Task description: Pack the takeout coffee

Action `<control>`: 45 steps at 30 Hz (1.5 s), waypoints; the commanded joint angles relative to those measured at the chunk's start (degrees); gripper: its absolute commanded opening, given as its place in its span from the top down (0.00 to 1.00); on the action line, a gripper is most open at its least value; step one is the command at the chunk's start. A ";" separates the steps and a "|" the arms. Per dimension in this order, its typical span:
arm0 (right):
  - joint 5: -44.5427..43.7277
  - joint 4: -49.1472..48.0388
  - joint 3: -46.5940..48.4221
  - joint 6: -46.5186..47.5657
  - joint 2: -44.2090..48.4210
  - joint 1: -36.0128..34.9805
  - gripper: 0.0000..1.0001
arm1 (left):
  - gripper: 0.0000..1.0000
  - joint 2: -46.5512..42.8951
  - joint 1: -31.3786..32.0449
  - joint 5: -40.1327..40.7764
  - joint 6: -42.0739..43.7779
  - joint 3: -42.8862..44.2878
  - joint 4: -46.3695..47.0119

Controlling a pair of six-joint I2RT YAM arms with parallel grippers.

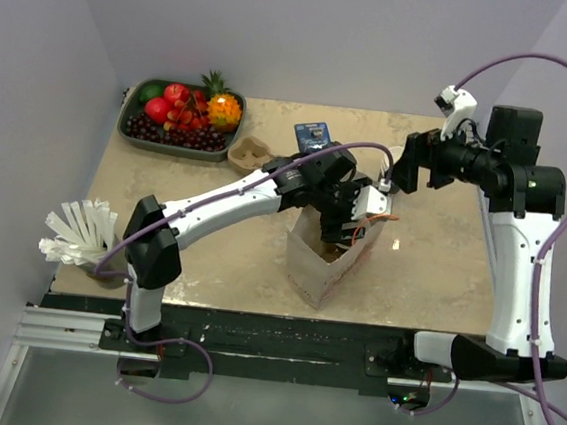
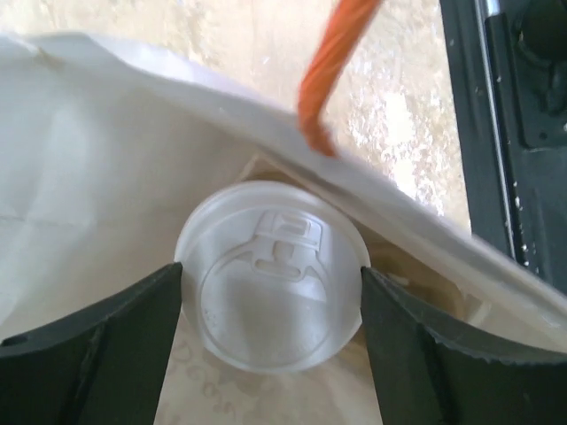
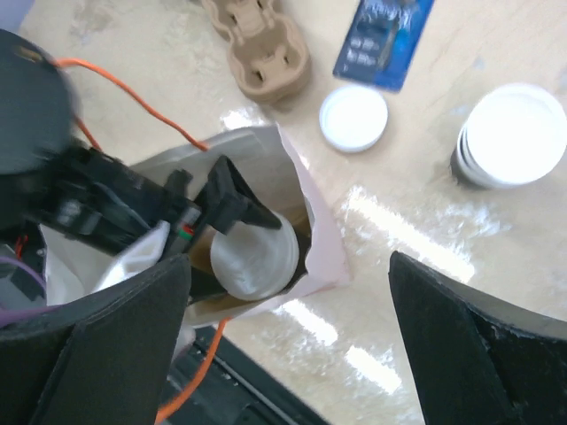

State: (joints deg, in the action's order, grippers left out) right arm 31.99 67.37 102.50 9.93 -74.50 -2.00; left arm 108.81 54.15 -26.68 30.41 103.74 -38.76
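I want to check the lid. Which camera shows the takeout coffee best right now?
Left wrist: the takeout coffee fills the centre, lid seen from above, inside the paper bag, between the left claw's fingers. Right wrist shows it smaller, partly hidden by that claw. In the top view, the left arm and bag hide it.

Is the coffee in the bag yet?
Nearly. The coffee cup, lid on, is already inside the paper bag. The left gripper grips it by both sides. Left to do: let go and pull out. The right gripper is open, holding nothing.
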 commanded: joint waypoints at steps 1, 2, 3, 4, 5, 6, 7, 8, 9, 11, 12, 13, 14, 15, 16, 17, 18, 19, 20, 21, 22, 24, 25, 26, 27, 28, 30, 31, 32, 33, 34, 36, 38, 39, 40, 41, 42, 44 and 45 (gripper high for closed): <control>6.42 -5.06 4.11 -3.60 1.11 -0.46 0.01 | 1.00 1.84 1.22 3.03 -1.50 0.05 -0.44; 5.90 -5.41 4.37 -3.61 1.20 -0.46 0.01 | 1.00 2.45 1.31 3.38 -1.50 0.58 -0.09; 5.55 -5.67 4.99 -3.61 1.29 -0.37 0.01 | 1.00 2.54 1.31 3.56 -1.58 0.84 -0.08; 5.28 -5.85 5.34 -3.61 1.11 -0.37 0.01 | 1.00 2.89 1.31 3.82 -1.85 1.11 0.00; 4.93 -6.11 5.69 -3.69 1.02 -0.37 0.01 | 1.00 3.42 1.31 3.91 -1.76 1.72 0.00; 4.67 -6.29 6.13 -3.78 1.02 -0.29 0.01 | 1.00 3.60 1.40 4.09 -1.85 1.99 0.00; 4.31 -6.46 6.31 -3.87 1.11 -0.11 0.01 | 1.00 3.77 1.40 4.26 -1.85 2.16 -0.17; 3.79 -7.07 6.57 -3.96 1.28 0.24 0.01 | 1.00 4.30 1.57 4.70 -1.85 2.60 -0.61; 2.13 -7.69 7.18 -4.04 1.46 0.50 0.01 | 1.00 4.39 1.66 5.14 -1.76 2.69 -0.79; 0.63 -10.49 7.80 -4.83 1.81 1.73 0.01 | 1.00 4.74 2.01 6.37 -1.59 2.69 -0.79; -0.69 -11.55 8.50 -5.27 1.99 1.82 0.01 | 1.00 4.91 2.10 6.72 -1.67 2.69 -0.87; -1.05 -12.43 8.86 -5.71 1.90 1.82 0.01 | 1.00 5.18 2.27 7.68 -1.67 2.87 -0.88; -1.05 -13.49 9.29 -5.89 1.64 1.91 0.01 | 1.00 5.79 2.45 8.13 -1.50 3.04 -1.31; -0.88 -13.67 10.08 -5.98 1.38 1.82 0.01 | 1.00 6.14 2.54 8.48 -1.32 3.30 -1.66; -0.70 -13.59 10.44 -6.24 1.03 1.91 0.01 | 1.00 6.58 2.63 9.18 -1.15 3.92 -1.93; -0.70 -13.58 10.70 -6.33 0.59 1.82 0.01 | 1.00 7.37 2.63 9.36 -1.23 4.18 -2.45; -0.61 -13.50 10.70 -6.33 0.67 1.82 0.01 | 1.00 7.64 2.63 9.54 -1.41 4.36 -2.54; -0.35 -13.76 10.44 -6.33 0.76 1.82 0.01 | 1.00 7.90 2.63 9.71 -1.50 4.62 -2.63; 0.00 -14.20 10.09 -6.24 0.85 1.82 0.01 | 1.00 8.34 2.63 9.71 -1.50 4.71 -2.72; 0.18 -14.29 9.57 -6.16 1.11 1.82 0.01 | 1.00 8.52 2.63 9.71 -1.41 4.71 -2.81; 0.18 -14.20 9.39 -5.98 1.28 1.82 0.01 | 1.00 8.78 2.71 9.71 -1.41 4.97 -2.90; 0.53 -14.11 9.04 -5.80 1.37 1.82 0.01 | 1.00 9.92 2.80 9.80 -1.50 5.50 -3.68; 0.71 -14.11 9.04 -5.80 1.37 1.82 0.01 | 1.00 10.27 2.80 9.80 -1.76 5.94 -3.95; 1.06 -14.20 8.95 -5.80 1.37 1.82 0.01 | 1.00 10.89 2.80 9.80 -1.85 6.03 -4.21; 1.23 -14.29 8.86 -5.80 1.20 1.91 0.01 | 1.00 11.07 2.80 9.80 -1.94 6.03 -4.30; 1.32 -14.20 8.77 -5.80 1.20 1.82 0.01 | 1.00 11.24 2.80 9.89 -2.11 6.03 -4.30; 1.59 -14.38 8.42 -5.80 1.29 1.82 0.01 | 1.00 11.77 2.80 9.98 -2.03 6.03 -4.65; 1.67 -14.46 8.42 -5.80 1.29 1.91 0.01 | 1.00 11.86 2.80 10.33 -2.11 6.12 -4.74; 1.76 -14.55 8.33 -5.80 1.20 1.82 0.01 | 1.00 12.03 2.80 10.50 -2.03 6.21 -5.18; 1.94 -14.64 8.16 -5.80 1.29 1.82 0.01 | 0.97 12.03 2.89 10.59 -2.11 6.29 -5.27; 1.85 -14.55 8.07 -5.72 1.37 1.82 0.01 | 0.93 12.12 2.89 10.94 -2.11 6.56 -5.62; 1.94 -14.90 7.72 -5.72 1.38 1.82 0.01 | 0.84 11.77 2.89 11.29 -2.03 6.65 -6.15; 1.94 -15.34 7.63 -5.89 1.55 1.91 0.01 | 0.75 11.33 2.89 12.08 -1.50 6.47 -6.76; 1.94 -15.43 7.54 -5.89 1.55 1.82 0.01 | 0.66 11.16 2.89 12.43 -1.32 6.38 -6.94; 1.94 -15.60 7.45 -6.07 1.55 1.82 0.01 | 0.61 10.98 2.89 12.70 -0.97 6.12 -7.11; 1.94 -15.78 7.45 -6.24 1.64 1.82 0.01 | 0.58 10.72 2.89 12.96 -0.97 5.95 -7.03; 1.94 -16.04 7.45 -6.33 1.73 1.91 0.01 | 0.53 10.54 2.89 13.14 -1.06 5.86 -6.94; 1.68 -16.66 7.45 -6.68 1.81 1.82 0.01 | 0.49 10.10 2.89 13.32 -1.06 5.50 -6.33; 1.59 -16.75 7.71 -6.77 1.99 1.82 0.01 | 0.46 9.93 2.89 13.32 -1.06 5.33 -5.89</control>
State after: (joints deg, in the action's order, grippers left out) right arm 32.73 54.13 109.89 4.47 -74.08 -0.32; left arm 118.52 57.21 -17.52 29.52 109.30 -41.65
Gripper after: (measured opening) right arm 0.989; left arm 0.808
